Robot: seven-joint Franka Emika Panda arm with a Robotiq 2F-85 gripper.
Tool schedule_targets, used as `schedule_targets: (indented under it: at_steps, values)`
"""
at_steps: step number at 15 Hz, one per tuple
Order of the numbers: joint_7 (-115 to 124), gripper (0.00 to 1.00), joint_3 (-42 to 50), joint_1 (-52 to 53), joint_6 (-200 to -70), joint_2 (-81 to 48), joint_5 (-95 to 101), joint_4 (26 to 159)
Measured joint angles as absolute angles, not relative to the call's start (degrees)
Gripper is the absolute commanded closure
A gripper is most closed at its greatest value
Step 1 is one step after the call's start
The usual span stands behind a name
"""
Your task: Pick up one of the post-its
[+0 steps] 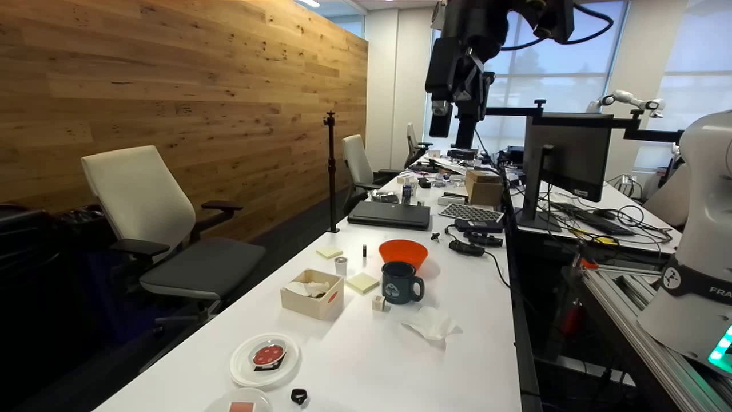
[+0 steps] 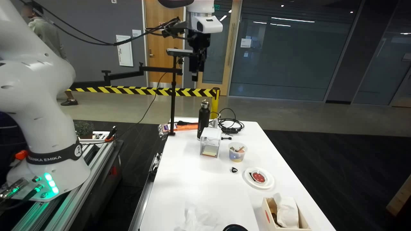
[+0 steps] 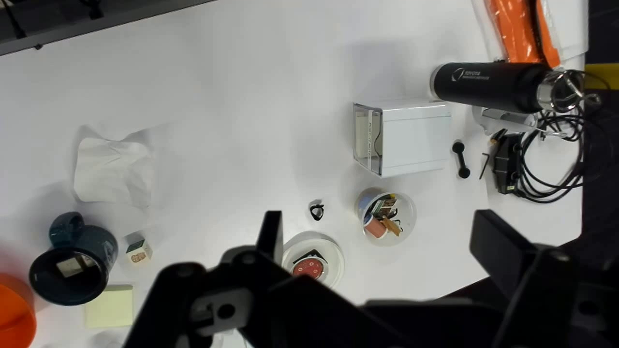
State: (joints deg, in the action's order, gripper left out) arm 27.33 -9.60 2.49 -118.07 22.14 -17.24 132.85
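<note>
Two pale yellow post-it pads lie flat on the white table in an exterior view: a thicker near pad (image 1: 362,282) beside the dark mug, and a thinner far pad (image 1: 329,252) near the table edge. The near pad also shows in the wrist view (image 3: 110,306), at the lower left. A white box with a clear front (image 3: 411,137) holds yellowish notes; it also shows in an exterior view (image 2: 210,141). My gripper (image 3: 379,232) is open and empty, high above the table. It also shows in both exterior views (image 1: 453,127) (image 2: 196,75).
The dark mug (image 1: 399,289), orange bowl (image 1: 403,252), small wooden box (image 1: 311,303) and little cube (image 1: 378,303) stand near the pads. A crumpled tissue (image 1: 432,323), white plate (image 2: 269,183), clear cup (image 2: 237,154) and black bottle (image 2: 203,118) are also on the table.
</note>
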Motion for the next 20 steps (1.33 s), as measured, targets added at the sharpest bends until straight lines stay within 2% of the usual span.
schedule_targets:
  at_steps: [4,10,20]
  values:
    - [29.32,0.0,-9.94,2.62,-122.65,19.13,-17.85,132.93]
    - [31.04,0.0,-10.43,3.07,-136.12,4.43,-17.85,130.55]
    - [27.63,0.0,-8.59,4.37,-132.85,-10.21,-17.89,121.16]
